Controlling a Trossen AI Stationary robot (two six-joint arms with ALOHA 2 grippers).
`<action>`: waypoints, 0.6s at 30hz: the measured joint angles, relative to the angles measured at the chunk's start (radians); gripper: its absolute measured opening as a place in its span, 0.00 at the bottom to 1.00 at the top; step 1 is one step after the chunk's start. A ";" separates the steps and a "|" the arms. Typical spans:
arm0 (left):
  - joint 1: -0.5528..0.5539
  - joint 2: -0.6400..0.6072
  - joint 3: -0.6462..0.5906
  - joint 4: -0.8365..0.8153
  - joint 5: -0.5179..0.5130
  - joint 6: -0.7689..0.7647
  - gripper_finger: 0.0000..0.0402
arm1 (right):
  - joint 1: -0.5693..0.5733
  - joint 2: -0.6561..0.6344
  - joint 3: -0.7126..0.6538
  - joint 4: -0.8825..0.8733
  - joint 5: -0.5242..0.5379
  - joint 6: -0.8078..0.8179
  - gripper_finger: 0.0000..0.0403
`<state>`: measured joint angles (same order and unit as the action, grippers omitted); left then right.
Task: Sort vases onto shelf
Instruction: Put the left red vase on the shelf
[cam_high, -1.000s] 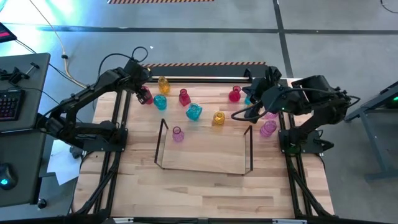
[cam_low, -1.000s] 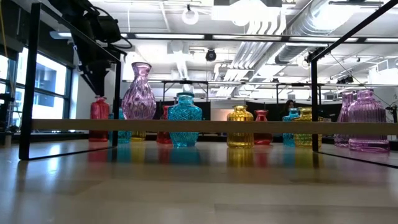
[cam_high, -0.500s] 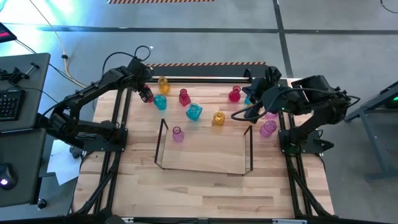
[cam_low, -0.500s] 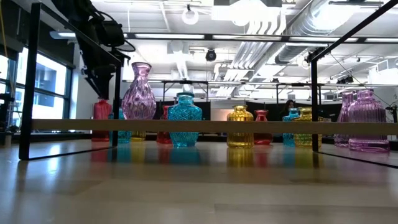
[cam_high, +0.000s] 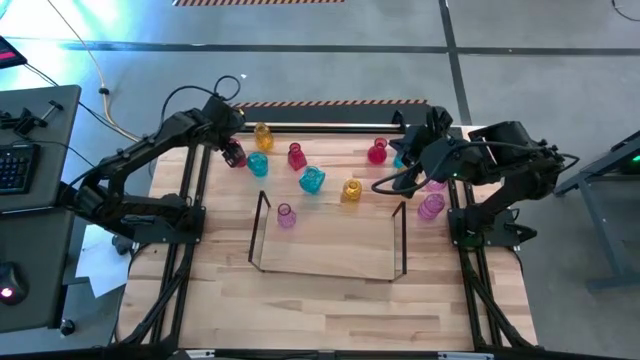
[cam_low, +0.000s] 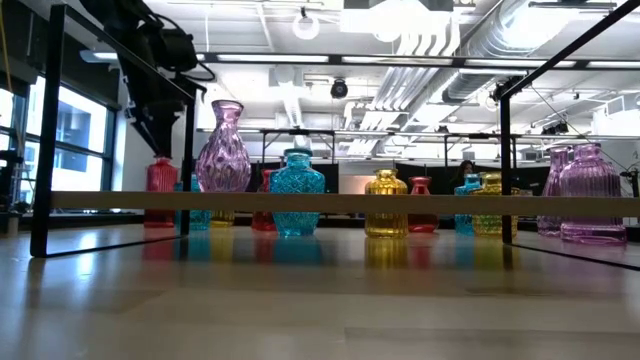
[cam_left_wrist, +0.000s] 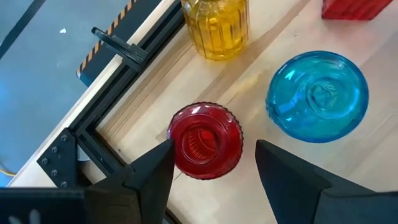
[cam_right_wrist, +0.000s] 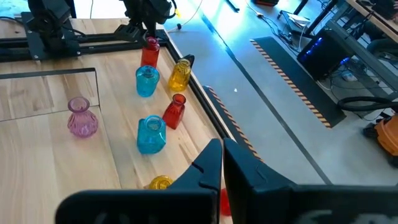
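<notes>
My left gripper (cam_left_wrist: 214, 165) is open and points down over a red vase (cam_left_wrist: 205, 140) at the table's far left, one finger on each side of it; whether they touch it I cannot tell. The vase also shows in the high view (cam_high: 236, 155). A yellow vase (cam_left_wrist: 216, 26) and a cyan vase (cam_left_wrist: 317, 94) stand upright close by. The shelf (cam_high: 330, 262) lies mid-table, and a pink vase (cam_high: 286, 216) stands on its left end. My right gripper (cam_right_wrist: 222, 163) is shut and empty, raised at the far right by a cyan vase (cam_high: 400, 158).
More vases stand in a loose row beyond the shelf: red (cam_high: 296, 155), cyan (cam_high: 312, 180), yellow (cam_high: 351, 190), red (cam_high: 377, 152). Two pink vases (cam_high: 432, 205) stand right of the shelf. The black frame rail (cam_left_wrist: 124, 93) runs close beside the red vase.
My left gripper has stayed about where it was. The vases have stayed in place.
</notes>
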<state>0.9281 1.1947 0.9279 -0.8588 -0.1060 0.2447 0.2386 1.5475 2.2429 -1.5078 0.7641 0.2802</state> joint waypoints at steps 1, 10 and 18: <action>-0.004 0.000 0.000 0.002 0.000 0.000 0.53 | 0.000 0.000 0.000 0.000 0.004 0.000 0.00; -0.046 -0.001 0.000 0.007 0.002 -0.007 0.53 | 0.000 0.000 0.000 0.000 0.006 0.000 0.00; -0.027 -0.001 0.000 -0.008 0.000 -0.015 0.53 | 0.000 0.000 0.000 0.001 0.007 0.002 0.00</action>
<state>0.9014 1.1938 0.9279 -0.8668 -0.1055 0.2295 0.2386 1.5475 2.2429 -1.5070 0.7712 0.2821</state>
